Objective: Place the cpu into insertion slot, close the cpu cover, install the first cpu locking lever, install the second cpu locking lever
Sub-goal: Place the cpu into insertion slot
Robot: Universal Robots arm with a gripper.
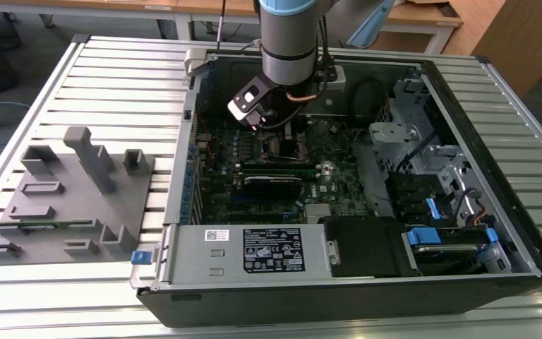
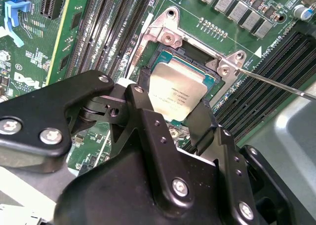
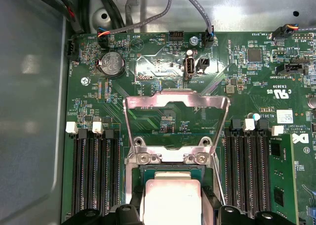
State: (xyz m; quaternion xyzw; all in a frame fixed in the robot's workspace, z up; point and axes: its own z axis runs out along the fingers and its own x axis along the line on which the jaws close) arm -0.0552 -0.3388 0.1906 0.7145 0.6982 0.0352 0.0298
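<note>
The cpu (image 2: 178, 89), square so with no long axis, sat level at the slot (image 2: 167, 55); whether fully seated I couldn't tell. My claw (image 2: 173, 97) clasped its opposite edges, fingers (image 2: 148, 117) hiding its near corner. Beyond the claw, the cover (image 3: 143, 102) stood upright, open.

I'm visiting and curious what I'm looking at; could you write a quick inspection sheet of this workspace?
Surface: slatted metal table bearing an open computer case.
Job's things: the cpu at the insertion slot; the cpu cover swung open, off the slot; thin lever rod standing free beside it.
Clutter: grey fixture tray on the exterior view's left of the case.
Grippers: the gripper is inside the case, fingers closed on the cpu's sides.
Cables: grey cable along the case's wall.
Surroundings: wooden desks beyond the table.
</note>
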